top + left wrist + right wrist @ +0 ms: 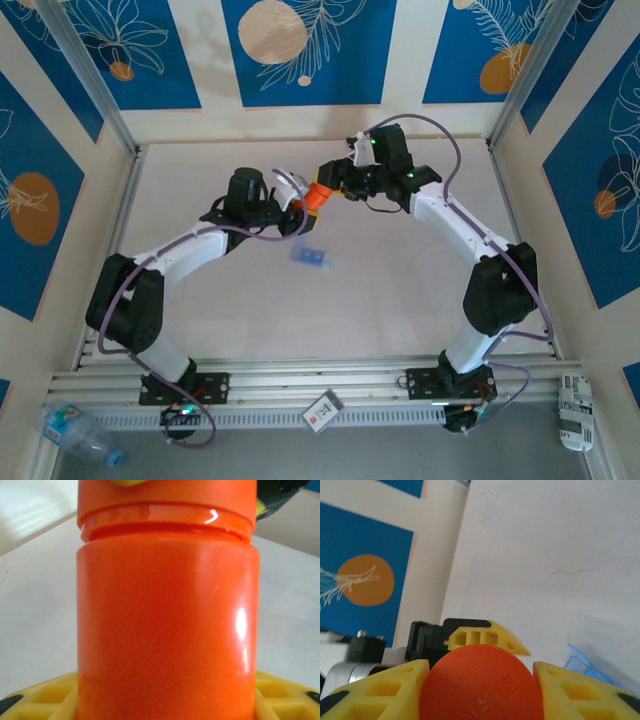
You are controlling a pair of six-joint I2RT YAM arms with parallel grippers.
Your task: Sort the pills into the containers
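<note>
Orange bottle between both claws: left claw clamps its body, right claw closed on its cap. We see a blue container flat on tabletop, nearby, untouched.

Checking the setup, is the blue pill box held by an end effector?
No, the blue pill box lies on the table, nothing gripping it.

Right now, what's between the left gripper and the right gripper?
The orange pill bottle, as the top view shows: the left gripper clamps its body and the right gripper pinches its cap.
</note>
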